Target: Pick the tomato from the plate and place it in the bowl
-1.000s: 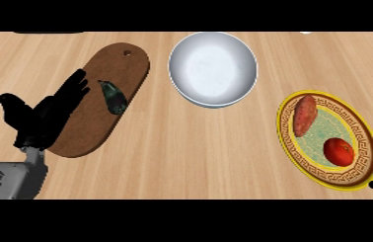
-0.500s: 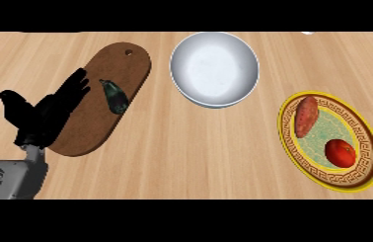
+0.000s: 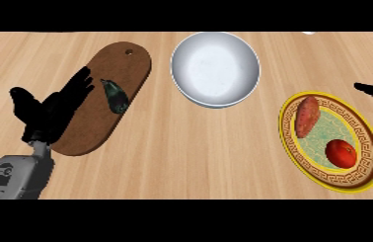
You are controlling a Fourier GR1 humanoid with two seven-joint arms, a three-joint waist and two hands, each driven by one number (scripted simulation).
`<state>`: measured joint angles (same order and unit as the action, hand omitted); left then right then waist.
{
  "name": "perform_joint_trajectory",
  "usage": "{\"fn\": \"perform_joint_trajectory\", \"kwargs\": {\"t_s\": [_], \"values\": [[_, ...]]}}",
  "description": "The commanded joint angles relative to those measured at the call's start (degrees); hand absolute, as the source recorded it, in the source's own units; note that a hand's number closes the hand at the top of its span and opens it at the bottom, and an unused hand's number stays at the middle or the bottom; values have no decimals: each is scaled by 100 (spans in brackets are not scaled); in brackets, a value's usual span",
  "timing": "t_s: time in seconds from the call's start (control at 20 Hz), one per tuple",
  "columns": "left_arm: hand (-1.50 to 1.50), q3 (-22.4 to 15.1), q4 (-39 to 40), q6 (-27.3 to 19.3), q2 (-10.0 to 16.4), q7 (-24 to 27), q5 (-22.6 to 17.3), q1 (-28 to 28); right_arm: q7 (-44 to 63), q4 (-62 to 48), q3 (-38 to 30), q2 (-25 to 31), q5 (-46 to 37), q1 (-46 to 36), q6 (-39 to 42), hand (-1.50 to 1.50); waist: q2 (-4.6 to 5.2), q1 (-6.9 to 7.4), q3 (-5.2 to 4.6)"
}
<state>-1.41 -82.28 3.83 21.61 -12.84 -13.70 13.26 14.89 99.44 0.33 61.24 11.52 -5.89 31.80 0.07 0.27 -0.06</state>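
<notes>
Main change: a black sliver of the right hand (image 3: 364, 88) now shows at the view's right edge, where half a second ago there was bare wood. Too little of it is in view to tell whether it is spread or closed. It holds nothing that can be seen.

Just below that sliver: the yellow-rimmed plate (image 3: 285, 137). The sweet potato (image 3: 307, 116) lies on the plate's left side, away from the hand. The tomato (image 3: 341, 153) sits to the right of it, lower on the plate, apart from the sweet potato and untouched, same spot as before.

Further out, up and to the left of the hand: the white bowl (image 3: 215, 68), with nothing in it, near the plate but not touching.

Far side: left hand (image 3: 47, 112) resting spread, fingers up, over the low end of the cutting board (image 3: 124, 68); shifted slightly to the right. A dark vegetable (image 3: 115, 97) lies on the board just past its fingertips.

Reading: the reach for the tomato has likely just begun. Pick not yet made. Next move probably calls for the right hand to reach down to the tomato.
</notes>
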Motion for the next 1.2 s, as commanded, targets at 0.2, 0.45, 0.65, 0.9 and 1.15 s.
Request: {"fn": "perform_joint_trajectory", "kwargs": {"t_s": [0.2, 0.45, 0.65, 0.9, 1.15], "values": [[0, 231, -207, 131, -54, -205, 33, -5, 898, -40, 158, -428, -456, -493, 638, -150, -7, -4, 4], [0, 177, -477, 83, -228, -236, 207, -254, 481, -385, 221, -795, -1293, -416, 859, -150, -3, 19, 7], [0, 407, -733, 252, -136, -356, 122, -320, 560, -265, 123, -1063, -1700, -291, 945, -150, -11, -6, 7], [0, 386, -473, 310, -311, -358, 379, -158, 616, -533, -156, -1369, -1860, -537, 1421, -150, -8, -21, 5], [0, 540, 373, 423, -395, -99, 478, 315, 310, -689, 13, -1813, -2584, -521, 1181, -150, 1, -45, 5]]}}
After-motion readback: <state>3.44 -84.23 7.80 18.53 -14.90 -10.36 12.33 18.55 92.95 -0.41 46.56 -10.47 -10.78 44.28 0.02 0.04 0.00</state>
